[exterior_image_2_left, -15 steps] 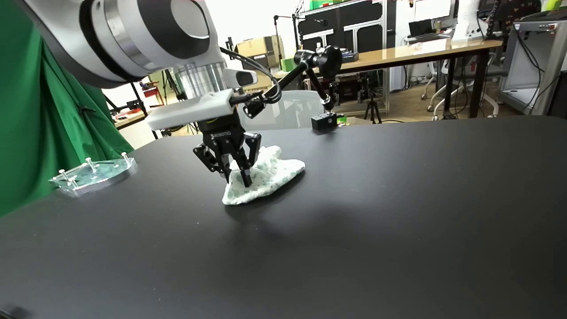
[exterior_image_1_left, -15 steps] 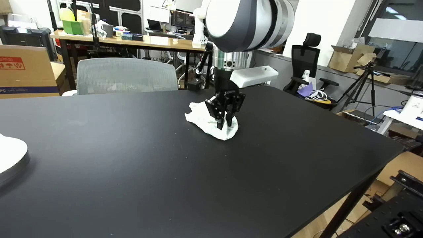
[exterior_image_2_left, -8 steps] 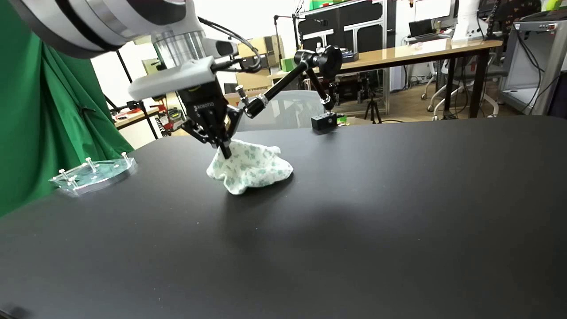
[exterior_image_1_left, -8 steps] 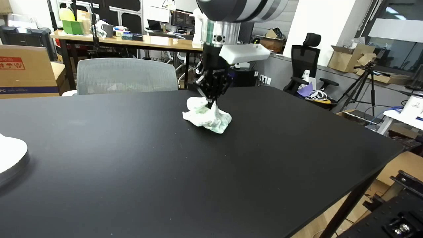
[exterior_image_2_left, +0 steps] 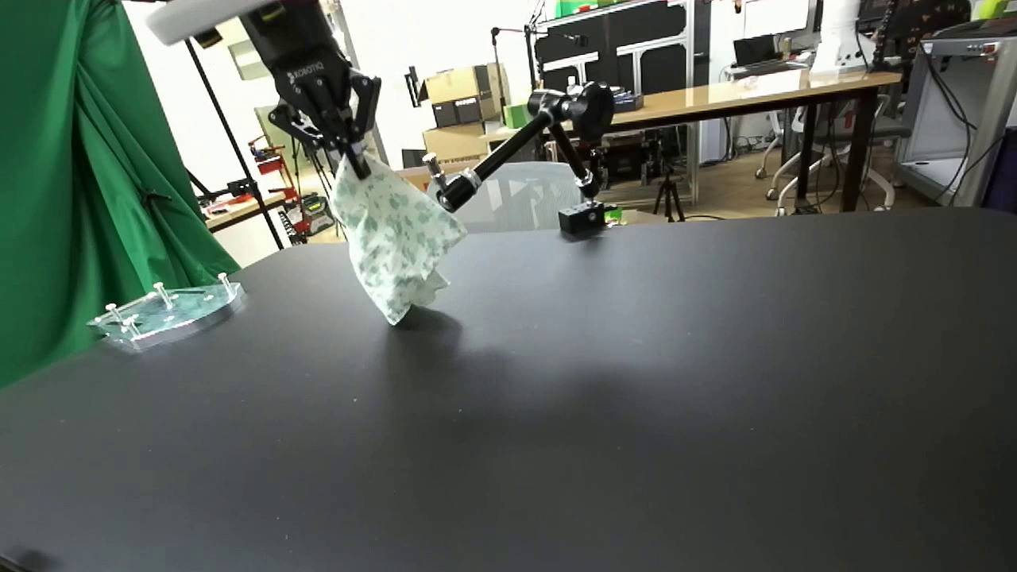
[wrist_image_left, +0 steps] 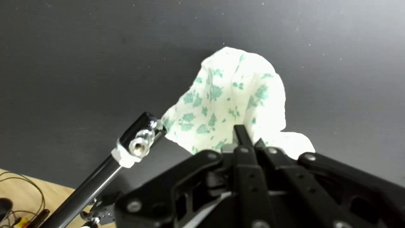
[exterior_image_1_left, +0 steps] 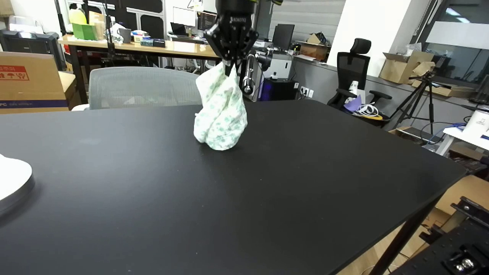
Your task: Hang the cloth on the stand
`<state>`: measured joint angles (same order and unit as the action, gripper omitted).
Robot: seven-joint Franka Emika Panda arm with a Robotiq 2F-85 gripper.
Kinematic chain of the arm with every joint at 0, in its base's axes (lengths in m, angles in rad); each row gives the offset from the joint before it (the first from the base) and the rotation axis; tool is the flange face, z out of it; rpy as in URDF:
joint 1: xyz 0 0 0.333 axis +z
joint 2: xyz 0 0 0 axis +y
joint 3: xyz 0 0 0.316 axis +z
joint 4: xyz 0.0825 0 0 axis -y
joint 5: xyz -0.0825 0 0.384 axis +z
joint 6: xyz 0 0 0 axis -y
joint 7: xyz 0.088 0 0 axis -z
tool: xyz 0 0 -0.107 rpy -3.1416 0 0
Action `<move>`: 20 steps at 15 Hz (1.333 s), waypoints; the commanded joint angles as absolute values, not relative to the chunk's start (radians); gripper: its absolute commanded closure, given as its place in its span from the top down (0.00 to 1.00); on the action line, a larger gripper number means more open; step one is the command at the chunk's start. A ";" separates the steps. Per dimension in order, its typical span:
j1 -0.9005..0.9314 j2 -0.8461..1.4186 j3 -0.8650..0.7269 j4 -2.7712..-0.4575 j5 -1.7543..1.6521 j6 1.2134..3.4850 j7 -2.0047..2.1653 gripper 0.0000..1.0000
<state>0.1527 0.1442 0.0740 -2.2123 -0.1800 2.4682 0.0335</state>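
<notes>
The white cloth with green leaf prints hangs bunched from my gripper in both exterior views (exterior_image_1_left: 221, 114) (exterior_image_2_left: 397, 238). It fills the middle of the wrist view (wrist_image_left: 218, 101). My gripper (exterior_image_1_left: 229, 69) is shut on its top end, also in an exterior view (exterior_image_2_left: 357, 165) and the wrist view (wrist_image_left: 248, 139). The cloth's lower end is close to the table; I cannot tell if it touches. The stand, a black jointed arm (exterior_image_2_left: 512, 155) on a small block base, stands at the table's far edge beside the cloth. Its slanted rod tip shows in the wrist view (wrist_image_left: 139, 139), by the cloth's edge.
A clear plate with upright bolts (exterior_image_2_left: 171, 318) lies on the black table (exterior_image_2_left: 636, 397) near the green curtain (exterior_image_2_left: 87, 199). A white rounded object (exterior_image_1_left: 13, 179) sits at a table side. A grey mesh chair (exterior_image_1_left: 145, 88) stands behind the table.
My gripper closed on the cloth and rose, lifting it from lying crumpled on the table to hanging. In both exterior views it also moved somewhat left.
</notes>
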 commanded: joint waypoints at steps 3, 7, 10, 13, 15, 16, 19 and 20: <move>0.152 0.151 0.059 -2.067 -0.250 2.356 0.217 0.00; 0.149 0.145 0.046 -1.998 -0.299 2.306 0.282 0.00; 0.144 0.128 0.033 -1.964 -0.340 2.281 0.336 0.00; 0.132 0.115 0.020 -1.960 -0.357 2.256 0.379 0.00; 0.120 0.099 0.014 -1.978 -0.355 2.246 0.402 0.00; 0.115 0.092 0.012 -1.988 -0.349 2.242 0.407 0.00; 0.100 0.078 0.009 -2.018 -0.337 2.222 0.421 0.00; 0.096 0.071 0.009 -2.030 -0.330 2.214 0.422 0.00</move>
